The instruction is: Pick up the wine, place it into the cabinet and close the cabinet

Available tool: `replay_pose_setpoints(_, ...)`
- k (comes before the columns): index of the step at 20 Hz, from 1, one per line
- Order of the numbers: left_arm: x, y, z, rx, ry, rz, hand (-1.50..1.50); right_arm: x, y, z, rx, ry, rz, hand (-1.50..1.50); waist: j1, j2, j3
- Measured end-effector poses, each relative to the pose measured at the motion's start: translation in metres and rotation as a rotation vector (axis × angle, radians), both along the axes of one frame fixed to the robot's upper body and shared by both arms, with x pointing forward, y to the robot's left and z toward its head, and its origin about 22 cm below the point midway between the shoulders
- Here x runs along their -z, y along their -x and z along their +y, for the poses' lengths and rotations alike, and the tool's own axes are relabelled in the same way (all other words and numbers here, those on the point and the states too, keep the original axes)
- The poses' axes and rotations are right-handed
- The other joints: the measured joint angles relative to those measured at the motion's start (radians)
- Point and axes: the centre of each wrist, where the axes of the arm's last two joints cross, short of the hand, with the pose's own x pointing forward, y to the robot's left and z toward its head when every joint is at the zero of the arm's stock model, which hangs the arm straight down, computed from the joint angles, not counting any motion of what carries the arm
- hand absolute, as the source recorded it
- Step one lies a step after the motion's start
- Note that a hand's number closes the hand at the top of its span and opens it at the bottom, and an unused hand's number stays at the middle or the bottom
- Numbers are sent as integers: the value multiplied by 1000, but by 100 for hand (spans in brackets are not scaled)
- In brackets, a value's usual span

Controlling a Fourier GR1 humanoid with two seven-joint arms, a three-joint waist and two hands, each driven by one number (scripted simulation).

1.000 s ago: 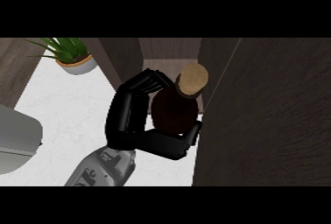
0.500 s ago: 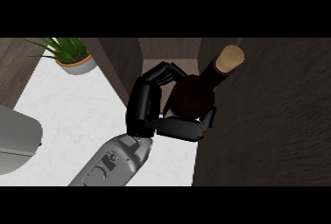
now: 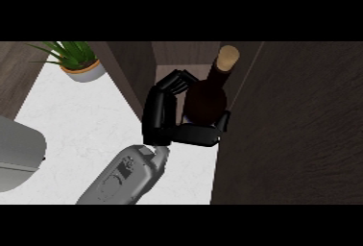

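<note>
Head view, placing the wine. My hand (image 3: 170,115) reaches up from the lower edge on its grey forearm (image 3: 124,178) and is wrapped about the wine bottle (image 3: 207,103): the fingers (image 3: 174,82) curl round its left flank and the thumb runs across its lower body, so the hand is closed on the bottle and not spread wide. Which of my two hands this is I cannot tell from this view alone; no other hand shows. The bottle stands nearly upright, cork (image 3: 227,56) uppermost, inside the cabinet opening (image 3: 177,54), between the dark wood side panel (image 3: 135,72) at its left and the cabinet door (image 3: 297,129) at its right. I judge the side grip is kept low and to the left so that the neck stays free of the walls as the bottle settles. Whether its base already rests on the shelf is hidden. A potted plant (image 3: 78,60) stands on the white counter (image 3: 78,120), well apart; a grey object (image 3: 16,156) shows at left.
</note>
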Motion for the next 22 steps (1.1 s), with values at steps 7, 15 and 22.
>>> replay_pose_setpoints(7,23,-8,5,-34,-35,8,150,-6,-3,-3,15,14,-9,-150,3,0,0)
replay_pose_setpoints(15,54,-14,6,-82,-122,-14,150,-3,-3,-2,8,5,-8,-150,2,0,0)
replay_pose_setpoints(22,56,-31,12,-124,-114,-20,150,2,-1,-4,4,8,-12,-150,0,0,0)
